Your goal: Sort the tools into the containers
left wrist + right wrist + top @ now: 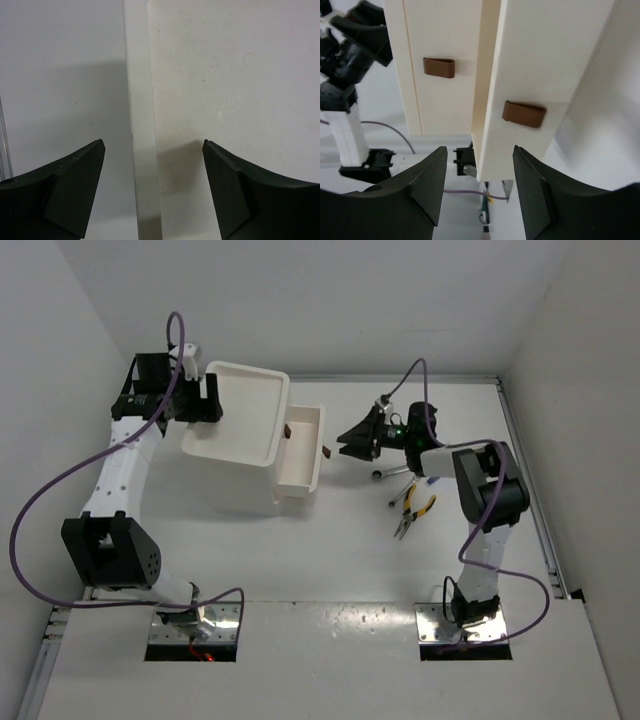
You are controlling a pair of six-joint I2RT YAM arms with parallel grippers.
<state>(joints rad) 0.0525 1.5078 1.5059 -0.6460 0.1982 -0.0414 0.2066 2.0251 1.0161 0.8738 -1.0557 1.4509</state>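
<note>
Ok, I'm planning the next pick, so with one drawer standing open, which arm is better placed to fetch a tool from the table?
Right, probably. The pliers and wrench lie beside the right arm, whose open right gripper faces the open drawer. The left gripper sits beyond the box unit, away from them.

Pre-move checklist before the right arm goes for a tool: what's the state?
1. Pulled-out white plastic drawer: open, nothing visible inside. Ok.
2. Right hand: jaws open, off the drawer's red-brown handle. Ok.
3. Left hand: jaws open at the white box unit's left rim. Contact: cannot tell.
4. Yellow-handled pliers: lying free on the table beside the right arm. Ok.
5. Silver metal wrench: right arm overlaps it from above. Access: cannot tell.
</note>
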